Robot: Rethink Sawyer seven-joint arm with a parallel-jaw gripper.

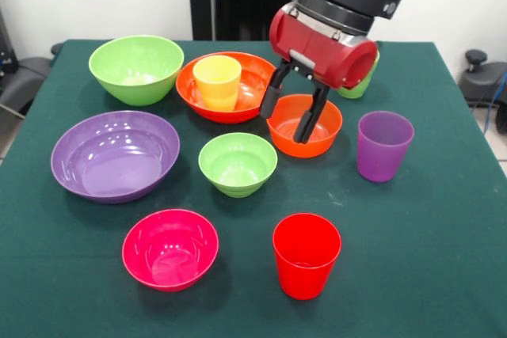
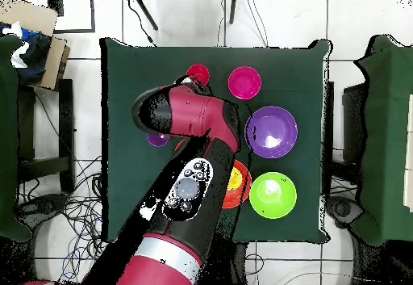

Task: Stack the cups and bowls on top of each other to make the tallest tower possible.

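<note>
My gripper (image 1: 285, 123) hangs over the small orange bowl (image 1: 317, 138), open. Both fingers are well above the bowl's rim. The yellow cup (image 1: 217, 81) stands in the large orange bowl (image 1: 245, 104). The large lime green bowl (image 1: 136, 67), large purple bowl (image 1: 115, 154), small lime green bowl (image 1: 238, 164), magenta-pink bowl (image 1: 170, 248), red cup (image 1: 306, 255) and purple cup (image 1: 383, 146) stand apart on the table. The light green cup (image 1: 363, 86) is mostly hidden behind the wrist. In the overhead view the arm (image 2: 189, 120) hides the gripper and both small bowls.
The green table cloth (image 1: 444, 275) ends near the red cup's front. Other green-covered tables stand at both sides of the table (image 2: 379, 136). A cardboard box (image 2: 40, 35) lies off the table.
</note>
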